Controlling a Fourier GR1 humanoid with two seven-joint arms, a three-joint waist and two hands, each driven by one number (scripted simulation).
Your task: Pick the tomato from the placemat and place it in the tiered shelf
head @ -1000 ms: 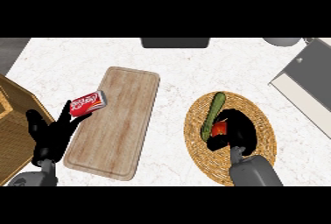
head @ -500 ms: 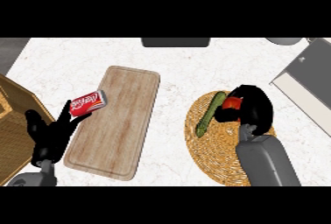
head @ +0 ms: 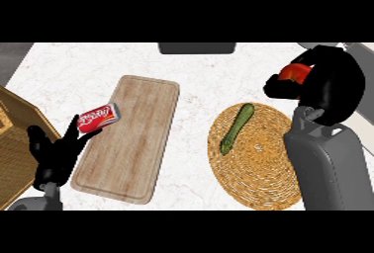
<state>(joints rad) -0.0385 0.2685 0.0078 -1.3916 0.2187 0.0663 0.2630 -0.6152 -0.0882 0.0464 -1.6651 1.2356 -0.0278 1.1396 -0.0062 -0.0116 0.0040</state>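
Right hand: the right hand [head: 330, 81] is up near the far right corner of the counter [head: 197, 74], off the mat, with its fingers curled round the tomato.
Tomato: the tomato [head: 295, 73] is red and sits inside the right hand's fingers, past the far right rim of the placemat. Only part of it shows, because the black fingers hide the rest.
Placemat: the placemat [head: 263, 168] is round, woven and yellow-brown. It lies on the right side of the counter, close to the near edge. The grey right forearm covers its right part.
Cucumber: a long green cucumber [head: 237, 127] lies on the far left part of the placemat, tilted, with one end pointing to the far edge of the counter.
Cutting board: a wooden cutting board [head: 135, 138] lies in the middle of the counter, a bit left, and runs from far to near. It is well apart from the placemat.
Can: a red can [head: 97, 118] lies on its side, touching the left edge of the cutting board.
Left hand: the left hand [head: 55, 153] rests by the near left edge of the counter, fingers straight and spread, holding nothing. Its fingertips are just beside the can.
Shelf: a woven brown thing [head: 15, 143] shows at the left edge of the counter. I cannot tell if it is the tiered shelf.
Dark thing: a dark flat thing [head: 197, 48] sits at the far edge of the counter.
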